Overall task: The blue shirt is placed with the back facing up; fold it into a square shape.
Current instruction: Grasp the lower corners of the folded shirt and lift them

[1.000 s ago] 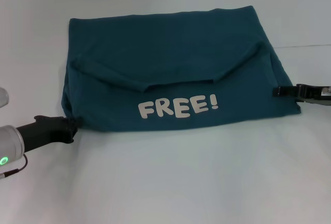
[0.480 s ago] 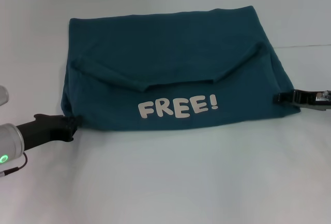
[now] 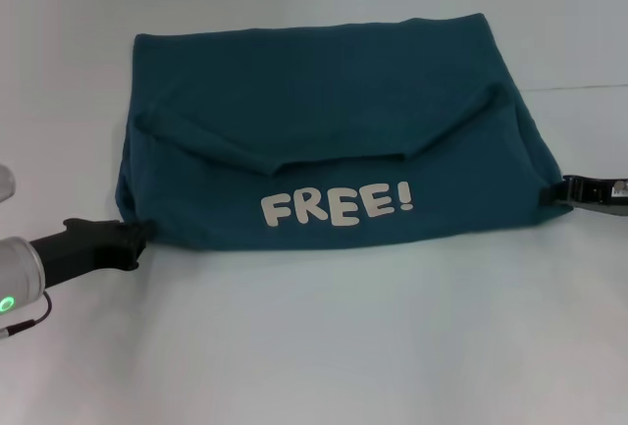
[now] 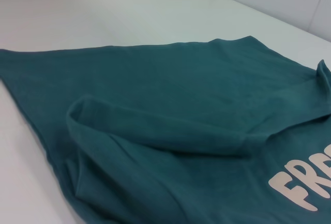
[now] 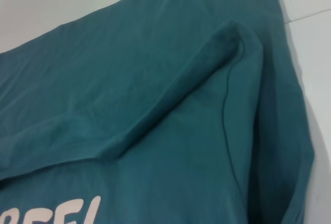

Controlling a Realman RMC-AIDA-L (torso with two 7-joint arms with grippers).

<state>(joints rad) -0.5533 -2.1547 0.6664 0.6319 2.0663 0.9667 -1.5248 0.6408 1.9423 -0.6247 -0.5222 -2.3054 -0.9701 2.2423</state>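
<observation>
Left pincer (image 3: 137, 239) sits low at the left of the head view, its black tip touching the near left corner of the blue shirt (image 3: 324, 140); we cannot tell whether it is released or clenched, the tip being too dark against the cloth. Right pincer (image 3: 561, 192) lies at the right edge of the frame, mid-height, its tip against the shirt's near right corner — state likewise not readable.

The shirt lies across the middle of the white worktop (image 3: 324, 346), folded into a wide block. The near part is doubled over onto the far part, so that a printed side faces up: pale lettering "FREE!" (image 3: 337, 205) runs along the lower centre of the cloth. Above the lettering we note a raised fold line, with a turned-in sleeve edge at either end.

Left wrist view: a rounded sleeve fold (image 4: 85, 113) in the foreground, start of the lettering at lower right. Right wrist view: the other sleeve fold (image 5: 235, 38), with a stitched seam down the cloth.
</observation>
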